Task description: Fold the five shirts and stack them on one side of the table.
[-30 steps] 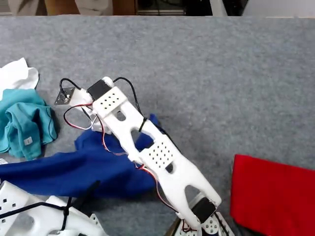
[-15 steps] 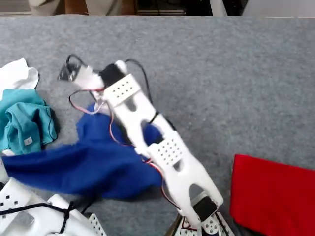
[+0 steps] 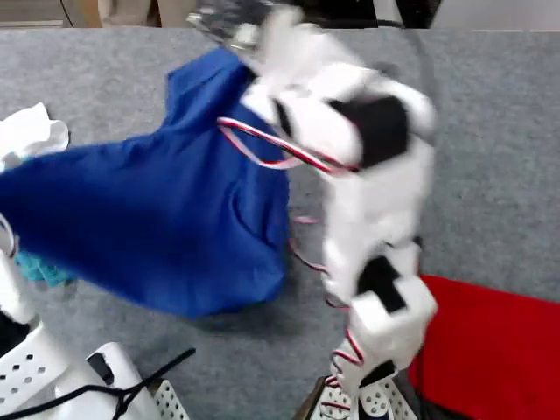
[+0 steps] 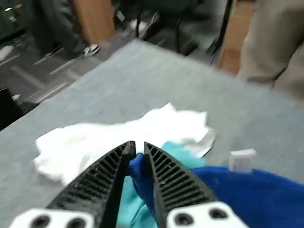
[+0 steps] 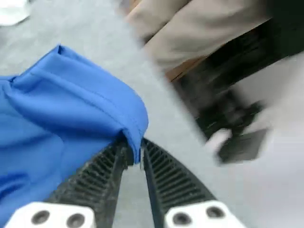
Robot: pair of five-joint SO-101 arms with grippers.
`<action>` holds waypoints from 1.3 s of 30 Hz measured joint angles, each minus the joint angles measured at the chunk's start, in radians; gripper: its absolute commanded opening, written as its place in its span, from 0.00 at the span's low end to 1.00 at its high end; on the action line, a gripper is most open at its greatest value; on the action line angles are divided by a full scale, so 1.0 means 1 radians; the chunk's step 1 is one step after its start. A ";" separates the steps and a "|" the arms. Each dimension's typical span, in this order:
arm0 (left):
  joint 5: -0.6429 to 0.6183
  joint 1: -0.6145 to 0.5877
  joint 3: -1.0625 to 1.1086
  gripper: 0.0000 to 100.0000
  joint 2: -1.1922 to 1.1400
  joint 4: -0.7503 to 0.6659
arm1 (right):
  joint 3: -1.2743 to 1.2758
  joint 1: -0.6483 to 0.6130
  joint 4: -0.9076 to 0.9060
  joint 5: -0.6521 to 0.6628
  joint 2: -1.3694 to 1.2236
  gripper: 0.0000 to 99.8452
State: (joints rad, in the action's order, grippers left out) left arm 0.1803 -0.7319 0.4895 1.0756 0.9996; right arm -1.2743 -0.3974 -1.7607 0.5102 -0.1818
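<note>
Jaws of the left gripper (image 4: 136, 151) are seen pinched almost shut on a fold of the royal-blue cotton shirt (image 3: 175, 219). Those of the right gripper (image 5: 134, 153) are likewise clamped on its stitched hem. The shirt is held up, spread between the two, over the grey carpet-like table (image 3: 490, 131). The left arm's white base (image 3: 35, 367) is set at the near edge. The white right arm (image 3: 376, 175) is raised high toward the far edge. A folded red shirt (image 3: 490, 341) lies near, beside that arm. Past the blue cloth, a teal shirt (image 4: 183, 153) and a crumpled white shirt (image 4: 118, 133) are found. A small white tag (image 4: 242, 159) is seen; its print cannot be read. Beyond the table are a floor (image 4: 42, 66) and a wooden panel (image 4: 97, 19).
</note>
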 measured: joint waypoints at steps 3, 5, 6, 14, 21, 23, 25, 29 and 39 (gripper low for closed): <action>-0.100 0.035 0.000 0.02 0.000 -0.149 | 0.035 0.095 0.000 0.023 0.146 0.00; -0.147 0.054 -0.002 0.02 0.000 -0.235 | 0.035 0.146 0.000 0.057 0.241 0.00; -0.160 0.069 -0.002 0.02 0.000 -0.264 | 0.037 0.170 0.000 0.071 0.292 0.00; -0.161 0.218 -0.269 0.02 -0.043 -0.160 | 0.041 0.328 0.029 0.117 0.566 0.00; -0.181 0.281 -0.664 0.02 -0.204 0.077 | 0.038 0.450 0.235 0.114 0.697 0.00; -0.203 0.281 -0.775 0.02 -0.259 0.130 | 0.032 0.486 0.328 0.114 0.703 0.00; -0.210 0.281 -0.879 0.02 -0.307 0.183 | 0.038 0.508 0.417 0.114 0.703 0.00; -0.218 0.282 -1.011 0.02 -0.382 0.270 | 0.048 0.522 0.569 0.114 0.697 0.00; -0.218 0.241 -1.031 0.02 -0.416 0.454 | 0.038 0.522 0.531 0.216 0.697 0.00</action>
State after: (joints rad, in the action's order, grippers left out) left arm -0.0376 -0.4910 -0.5416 0.6598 1.4538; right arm -1.2359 0.1243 -1.2298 0.7265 0.5148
